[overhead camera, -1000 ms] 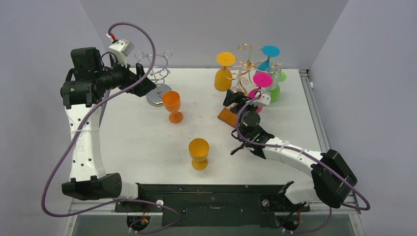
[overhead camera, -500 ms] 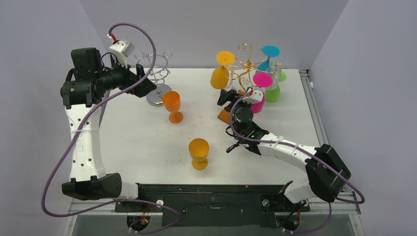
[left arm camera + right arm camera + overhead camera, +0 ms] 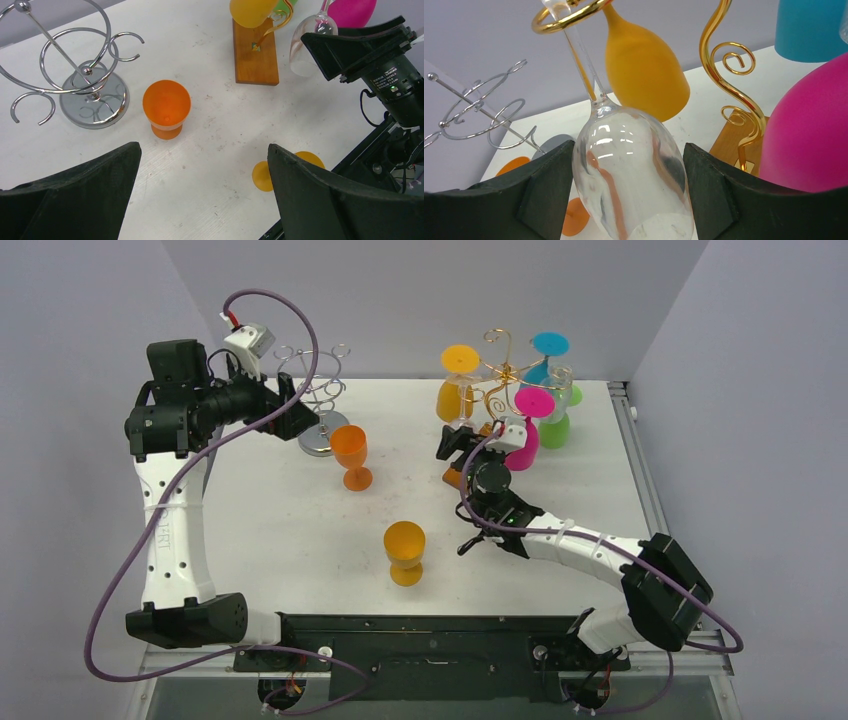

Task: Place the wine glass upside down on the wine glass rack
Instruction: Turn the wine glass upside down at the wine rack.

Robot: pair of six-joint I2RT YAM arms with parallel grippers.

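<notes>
Right wrist view: the glass hangs upside down, bowl and rim low, stem rising up and a little to the left through a gold ring. Its long axis is close to upright, only slightly tilted. The foot is out of frame above the ring. The right gripper has a black finger against each side of the bowl, so it grips the glass at its widest part. The ring belongs to the rack, curled gold wire on a wooden block at the far right of the table.

Since a second ago the right gripper has moved left in the top view, from in front of the pink glass towards the amber glass. The amber glass swung left half a second ago and is now back. The left arm and the two cups on the table have not moved.

The glass is clear, smooth and glossy, with a thin stem and an egg-shaped bowl. The amber, pink and teal glasses are matt and opaque. The silver rack is chrome wire hoops on a round base, with the orange cup upright just beside it. The yellow cup stands nearer the arms. The left gripper is spread wide, high above the table, with nothing between its fingers.
</notes>
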